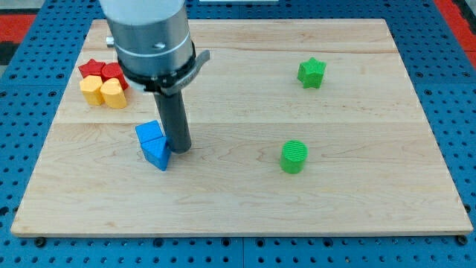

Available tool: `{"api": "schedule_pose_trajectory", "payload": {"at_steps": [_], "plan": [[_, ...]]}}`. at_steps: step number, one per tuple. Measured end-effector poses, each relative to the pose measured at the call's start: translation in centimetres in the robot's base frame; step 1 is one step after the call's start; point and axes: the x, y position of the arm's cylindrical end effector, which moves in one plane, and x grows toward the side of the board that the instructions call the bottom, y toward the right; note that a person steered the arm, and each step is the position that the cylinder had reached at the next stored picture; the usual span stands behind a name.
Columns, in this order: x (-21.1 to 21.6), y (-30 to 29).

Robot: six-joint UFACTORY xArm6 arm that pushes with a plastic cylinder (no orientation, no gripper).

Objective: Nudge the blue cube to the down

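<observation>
A blue cube [149,134] sits left of centre on the wooden board [245,186]. A second blue block [158,152], wedge-like, touches it just below. My dark rod comes down from the grey arm housing [149,37]. My tip [181,150] rests on the board right beside both blue blocks, on their right side, touching or nearly touching them.
Two red blocks [102,71] and two yellow blocks [103,92] cluster at the upper left. A green star-like block [312,72] lies at the upper right. A green cylinder [294,156] stands right of centre. Blue pegboard surrounds the board.
</observation>
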Motion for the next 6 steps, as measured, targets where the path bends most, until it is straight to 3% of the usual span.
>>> {"api": "schedule_pose_trajectory", "payload": {"at_steps": [1, 3, 6], "plan": [[-2.3, -0.2], [-2.5, -6.2], [1.0, -7.4]]}}
